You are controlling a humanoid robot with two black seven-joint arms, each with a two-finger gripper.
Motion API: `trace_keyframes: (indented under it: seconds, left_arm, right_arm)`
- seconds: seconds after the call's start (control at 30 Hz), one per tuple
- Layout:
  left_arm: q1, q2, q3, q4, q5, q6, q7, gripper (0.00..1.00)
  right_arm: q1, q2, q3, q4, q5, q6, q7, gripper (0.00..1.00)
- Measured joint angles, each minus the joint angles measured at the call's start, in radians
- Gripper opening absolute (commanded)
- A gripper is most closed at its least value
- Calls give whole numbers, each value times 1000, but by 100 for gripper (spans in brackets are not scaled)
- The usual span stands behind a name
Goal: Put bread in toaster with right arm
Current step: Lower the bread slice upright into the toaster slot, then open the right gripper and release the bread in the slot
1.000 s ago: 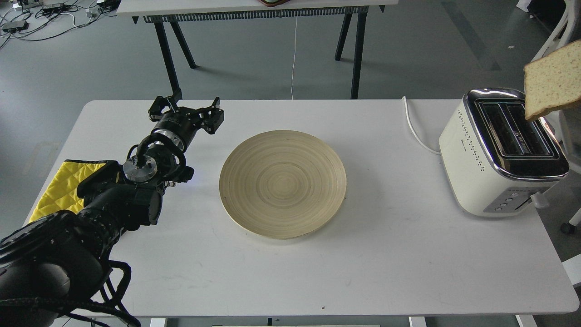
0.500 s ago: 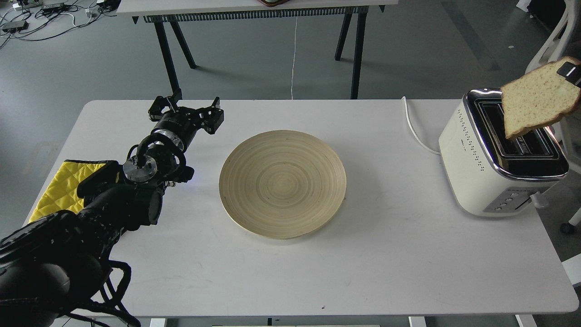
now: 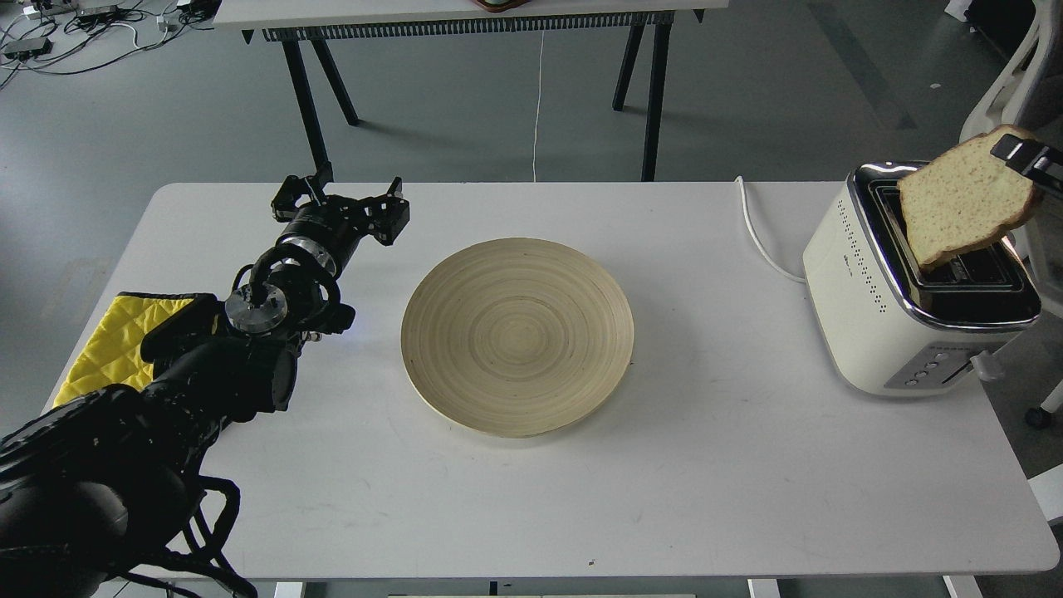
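Observation:
A slice of tan bread (image 3: 962, 198) hangs tilted over the cream-white toaster (image 3: 909, 282) at the table's right end, its lower corner at the slots. My right gripper (image 3: 1023, 160) shows only as a black fingertip at the right edge, pinching the bread's upper right corner. The rest of the right arm is out of view. My left gripper (image 3: 342, 202) is open and empty over the table's left part, far from the toaster.
A round wooden plate (image 3: 516, 334) lies at the table's middle. A yellow quilted cloth (image 3: 108, 340) lies at the left edge under my left arm. The toaster's white cord (image 3: 757, 231) runs along the table to its left. A black-legged table (image 3: 473, 17) stands beyond.
The bread has moved left and down, from the right edge above the toaster to over its slots. The right gripper's tip came into view. The left arm has not moved.

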Motion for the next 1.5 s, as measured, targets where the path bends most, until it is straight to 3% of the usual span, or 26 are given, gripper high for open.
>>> trace_keyframes:
  seconds: [0.5,0.67,0.9,1.0,1.07,1.1,1.33,1.5]
  left_arm:
    - [0,0,0,0,0,0,0,100]
    - [0,0,0,0,0,0,0,100]
    - [0,0,0,0,0,0,0,100]
    - [0,0,0,0,0,0,0,100]
    - [0,0,0,0,0,0,0,100]
    - [0,0,0,0,0,0,0,100]
    - [0,0,0,0,0,0,0,100]
    - [0,0,0,0,0,0,0,100]
  right_arm:
    - [-29,15,-9,-3,0,-1,-5,17]
    - [-32,36,-9,-9,2,-11,-14,32]
    - [-41,56,-8,-12,9,-57,-47,66]
    - [-45,57,-8,-11,11,-63,-53,72]
    - [-47,57,-8,-11,13,-64,-54,83]
    - [-48,57,-8,-11,14,-64,-54,99]
    - [-35,80,26,6,56,-67,-53,99]
    - [-35,157,82,35,245,-67,-44,99]
